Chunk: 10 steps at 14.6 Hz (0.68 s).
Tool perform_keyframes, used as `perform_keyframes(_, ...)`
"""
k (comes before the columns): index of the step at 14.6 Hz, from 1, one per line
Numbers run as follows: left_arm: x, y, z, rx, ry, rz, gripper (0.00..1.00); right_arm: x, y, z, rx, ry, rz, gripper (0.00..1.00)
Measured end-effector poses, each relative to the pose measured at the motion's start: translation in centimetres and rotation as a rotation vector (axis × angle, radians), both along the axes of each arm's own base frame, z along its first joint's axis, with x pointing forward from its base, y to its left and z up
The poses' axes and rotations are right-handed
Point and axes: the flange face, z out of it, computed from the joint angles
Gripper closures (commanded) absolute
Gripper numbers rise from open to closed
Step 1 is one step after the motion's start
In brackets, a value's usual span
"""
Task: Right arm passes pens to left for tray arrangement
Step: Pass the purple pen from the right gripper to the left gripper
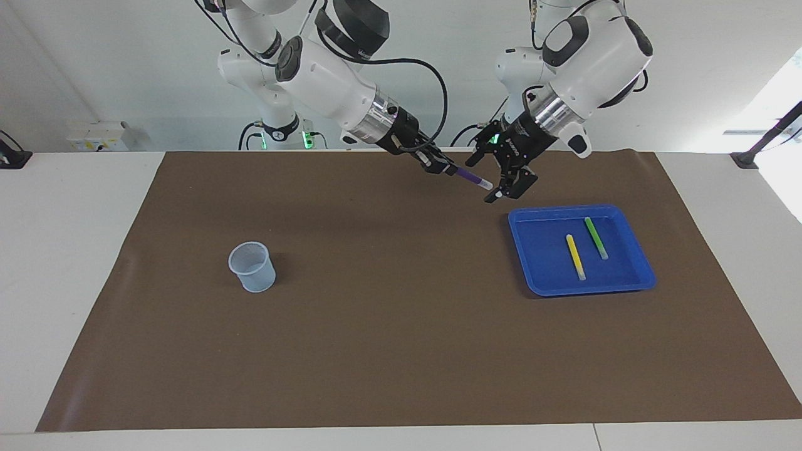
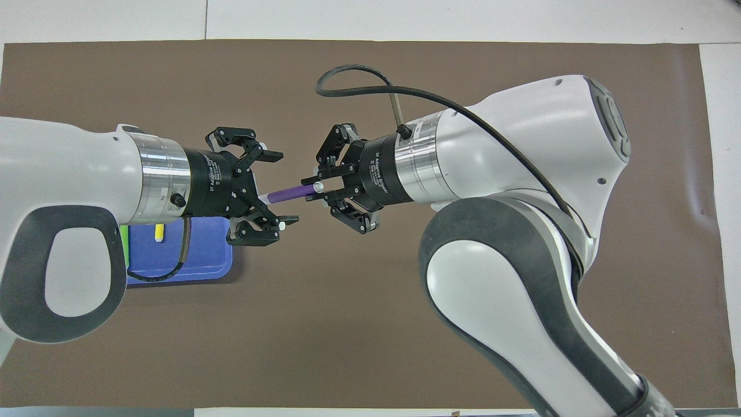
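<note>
the right claw (image 1: 440,168) was clamped on the purple pen (image 1: 471,179), holding it by one end up in the air over the brown mat (image 1: 388,326), so that the pen's pale tip pointed toward the left arm's end of the desk (image 1: 62,250). the left claw (image 1: 495,178) stood with its fingers spread wide, one on each side of that pale tip; in the overhead view the tip of the purple pen (image 2: 286,193) lay between the fingers of the left claw (image 2: 277,188), and i could not tell whether they touched it. the right claw (image 2: 315,188) gripped the pen's other end.

the blue tray (image 1: 639,266) lay on the mat toward the left arm's end, and the yellow pen (image 1: 575,257) and the green pen (image 1: 596,238) lay in it side by side, apart from each other. a pale mesh cup (image 1: 252,267) stood upright toward the right arm's end, well apart from the tray.
</note>
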Motion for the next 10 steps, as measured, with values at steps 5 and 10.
perform_keyframes(5, -0.2, 0.2, 0.2, 0.000, -0.008, -0.004, 0.12, 0.0, 0.0, -0.1, -0.003, 0.000, 0.001, 1.00)
perform_keyframes(10, -0.9, -1.2, 0.2, 0.001, -0.012, -0.036, 0.14, -0.1, 0.2, -0.2, -0.007, -0.001, 0.006, 1.00)
